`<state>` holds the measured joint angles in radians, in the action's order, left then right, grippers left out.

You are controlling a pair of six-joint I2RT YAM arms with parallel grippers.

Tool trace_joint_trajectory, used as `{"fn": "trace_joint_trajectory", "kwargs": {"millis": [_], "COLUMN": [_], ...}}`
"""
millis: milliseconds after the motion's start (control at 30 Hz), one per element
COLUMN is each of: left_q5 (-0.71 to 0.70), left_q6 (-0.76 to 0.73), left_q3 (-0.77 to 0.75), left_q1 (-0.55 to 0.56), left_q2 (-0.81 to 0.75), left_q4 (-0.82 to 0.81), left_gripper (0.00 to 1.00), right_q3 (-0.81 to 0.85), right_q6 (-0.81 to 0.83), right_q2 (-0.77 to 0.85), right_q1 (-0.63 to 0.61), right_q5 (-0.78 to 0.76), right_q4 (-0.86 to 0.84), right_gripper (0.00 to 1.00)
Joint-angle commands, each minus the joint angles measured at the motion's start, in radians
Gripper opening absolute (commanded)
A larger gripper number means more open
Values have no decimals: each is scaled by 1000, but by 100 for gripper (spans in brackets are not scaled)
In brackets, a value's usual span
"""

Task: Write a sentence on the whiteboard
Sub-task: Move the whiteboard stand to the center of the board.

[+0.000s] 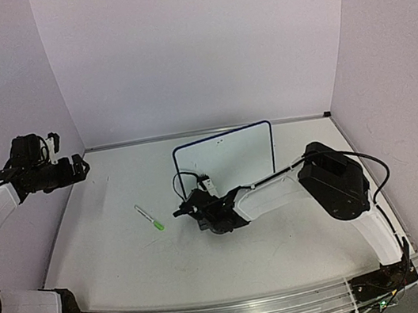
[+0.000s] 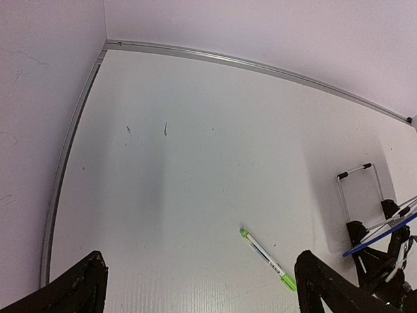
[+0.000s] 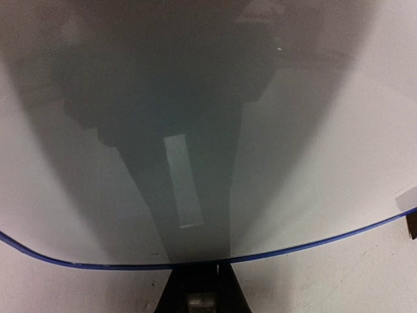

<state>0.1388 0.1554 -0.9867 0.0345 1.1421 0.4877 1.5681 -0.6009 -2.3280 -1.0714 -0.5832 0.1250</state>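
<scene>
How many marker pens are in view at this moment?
1. The white marker pen with a green cap lies flat on the white table, left of the upright blue-rimmed whiteboard, with nothing touching it. Another could be hidden behind the board.

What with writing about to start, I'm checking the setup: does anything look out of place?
The marker pen lies loose on the table, left of the whiteboard, held by neither gripper. The whiteboard shows no writing; the right gripper sits at its lower edge, the left gripper open and away.
</scene>
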Motion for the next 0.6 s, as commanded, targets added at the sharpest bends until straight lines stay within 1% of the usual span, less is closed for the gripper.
{"fn": "trace_joint_trajectory", "kwargs": {"millis": [0,133,167,233,267,400,467,567], "left_q5": [17,28,31,30,28,13,-28,-106], "left_q6": [9,8,8,23,41,152,210,310], "left_q3": [-3,-2,0,1,-2,-4,17,61], "left_q1": [0,1,1,2,3,21,45,81], "left_q2": [10,16,17,23,26,30,20,5], "left_q4": [-19,-15,-15,-17,-16,10,26,42], "left_gripper": [99,99,99,99,99,98,98,97], "right_q3": [30,34,35,32,27,-56,-122,-217], "right_q6": [-180,-209,-209,-207,-206,-171,-139,-97], "right_q2": [8,11,14,24,32,102,152,231], "right_q1": [10,10,10,10,9,5,-4,-31], "right_q5": [-92,-75,-67,-51,-44,-1,18,28], "right_q4": [176,186,185,184,181,110,50,-20], "right_gripper": [0,0,4,25,34,59,68,76]}}
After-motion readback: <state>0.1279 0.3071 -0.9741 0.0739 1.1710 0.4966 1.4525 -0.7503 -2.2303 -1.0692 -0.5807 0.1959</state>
